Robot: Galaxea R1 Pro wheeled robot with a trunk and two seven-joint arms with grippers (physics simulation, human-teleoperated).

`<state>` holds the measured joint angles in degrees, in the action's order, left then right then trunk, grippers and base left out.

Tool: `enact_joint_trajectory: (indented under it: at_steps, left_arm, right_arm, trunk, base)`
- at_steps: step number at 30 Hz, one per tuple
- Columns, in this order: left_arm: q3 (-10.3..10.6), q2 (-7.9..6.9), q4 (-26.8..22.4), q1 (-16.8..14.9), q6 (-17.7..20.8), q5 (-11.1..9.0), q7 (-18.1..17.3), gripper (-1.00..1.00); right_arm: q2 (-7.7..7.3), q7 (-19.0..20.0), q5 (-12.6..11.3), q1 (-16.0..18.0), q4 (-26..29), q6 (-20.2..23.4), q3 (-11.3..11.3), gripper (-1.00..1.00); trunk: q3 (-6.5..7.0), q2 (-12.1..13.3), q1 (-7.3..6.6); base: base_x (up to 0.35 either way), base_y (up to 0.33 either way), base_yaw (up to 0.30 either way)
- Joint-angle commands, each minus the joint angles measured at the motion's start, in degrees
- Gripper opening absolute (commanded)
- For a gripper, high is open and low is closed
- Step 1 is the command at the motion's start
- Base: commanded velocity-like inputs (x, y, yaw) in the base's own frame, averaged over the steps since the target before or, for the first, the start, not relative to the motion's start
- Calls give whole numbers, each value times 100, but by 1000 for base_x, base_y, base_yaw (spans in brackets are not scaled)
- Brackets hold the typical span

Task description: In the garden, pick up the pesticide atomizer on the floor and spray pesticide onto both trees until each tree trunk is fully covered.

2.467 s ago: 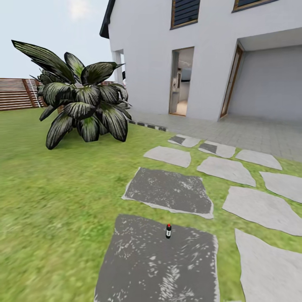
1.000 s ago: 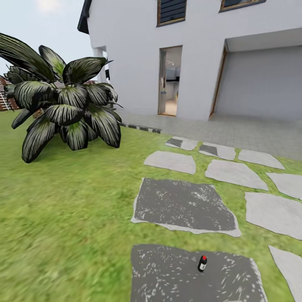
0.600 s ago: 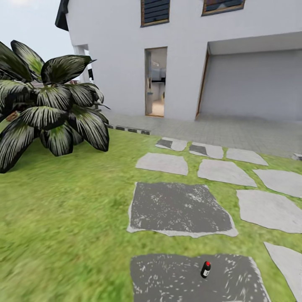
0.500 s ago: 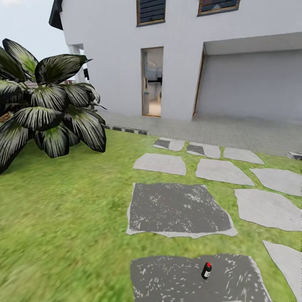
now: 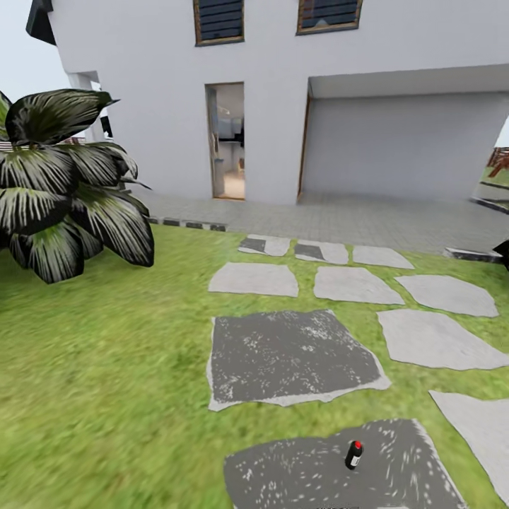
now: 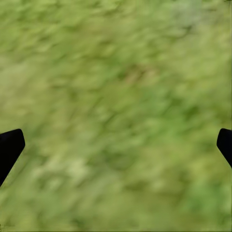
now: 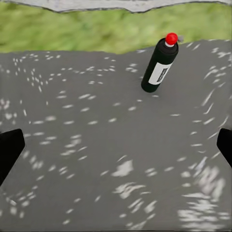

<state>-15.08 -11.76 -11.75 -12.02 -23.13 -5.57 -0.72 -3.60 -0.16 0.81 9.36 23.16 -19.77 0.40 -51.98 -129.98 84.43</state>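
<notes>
Approach is the step in hand: atomizer (image 7: 160,66) stands upright on a dark stepping stone (image 7: 96,145), both grippers spread and empty, right gripper (image 7: 116,145) must reach next.

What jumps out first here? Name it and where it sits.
A small black atomizer with a red cap stands upright on a dark stepping stone near the view's bottom. Behind the lawn rises a white house; a big dark-leaved plant fills the left.

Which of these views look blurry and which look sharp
Head view: house crisp, grass smeared, atomizer small but clear. Left wrist view: grass a soft green blur. Right wrist view: atomizer sharp on the dark speckled stone.
</notes>
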Motion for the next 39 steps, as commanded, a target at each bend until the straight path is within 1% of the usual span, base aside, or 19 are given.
enact_joint_trajectory:
  at_steps: [1, 10, 16, 39]
  left_arm:
    - [27, -2, 6, -2, -17, -58, -8, 100]
    - [31, -2, 6, -2, -16, -58, -8, 100]
    - [27, -2, 6, -2, -16, -58, -8, 100]
    - [23, -10, 6, -2, -16, -58, -7, 100]
  right_arm:
    - [-2, -2, 8, 4, -4, -18, 4, 100]
    - [-1, -2, 7, 4, -4, -18, 4, 100]
    - [-4, -2, 7, 4, -4, -15, 0, 100]
    - [-5, -2, 7, 4, -4, -18, -4, 100]
  trunk:
    - [-5, -2, -1]
    - [-5, -2, -1]
    - [-5, -2, -1]
    - [-5, -2, -1]
  base:
    - [26, 305, -269]
    - [10, 305, -292]
    - [100, 305, -300]
    - [204, 274, -300]
